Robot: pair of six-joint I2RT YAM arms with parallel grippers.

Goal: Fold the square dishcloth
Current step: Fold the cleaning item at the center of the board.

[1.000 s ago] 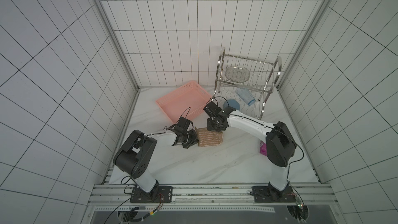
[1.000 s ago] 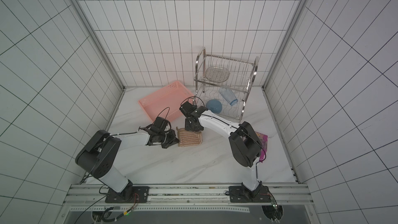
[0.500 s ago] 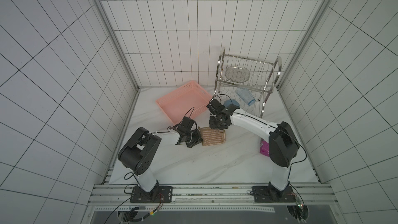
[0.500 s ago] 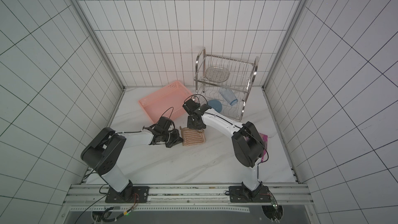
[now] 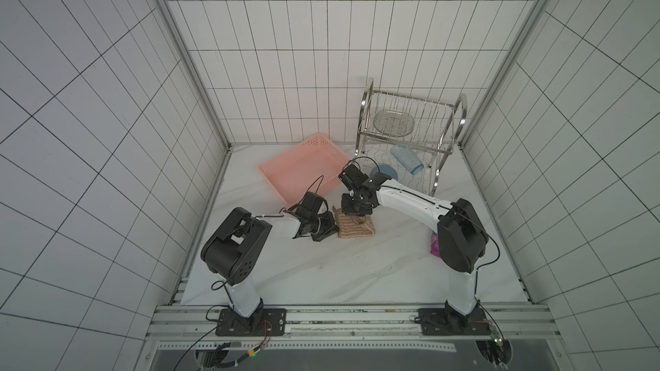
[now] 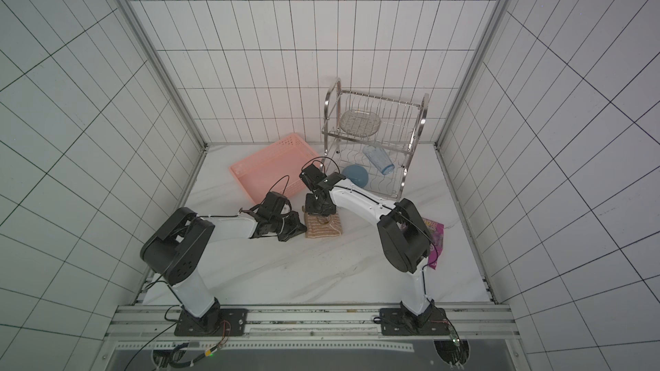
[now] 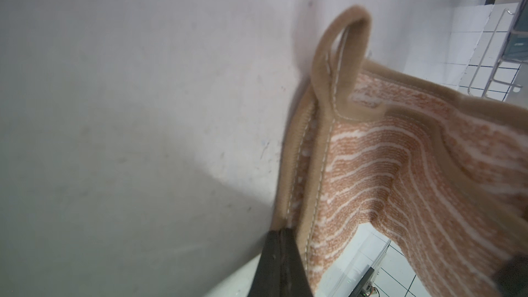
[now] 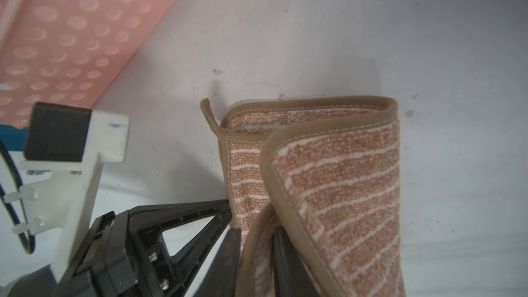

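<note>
The square dishcloth (image 5: pixel 357 229) (image 6: pixel 323 227), tan with pale stripes and brown binding, lies folded in layers on the white table in both top views. Its corner loop (image 8: pixel 208 111) (image 7: pixel 341 50) sticks out at the far left corner. My left gripper (image 5: pixel 334 233) (image 6: pixel 303 229) lies low at the cloth's left edge, fingers together, with the lower layer's bound edge (image 7: pixel 288 190) running into its tips (image 7: pixel 281 231). My right gripper (image 5: pixel 357 216) (image 8: pixel 256 234) comes down from behind, and the upper layer's bound edge stands between its two fingers.
A pink perforated basket (image 5: pixel 303 169) sits just behind the left gripper. A steel dish rack (image 5: pixel 410 130) at the back right holds a glass (image 5: pixel 407 164) and a blue bowl (image 5: pixel 384 173). A purple packet (image 6: pixel 436 235) lies by the right arm's base.
The left gripper has slid a little to the right along the table toward the cloth. The cloth's raised top layer now is bent up and less flat. The right gripper has barely moved.
</note>
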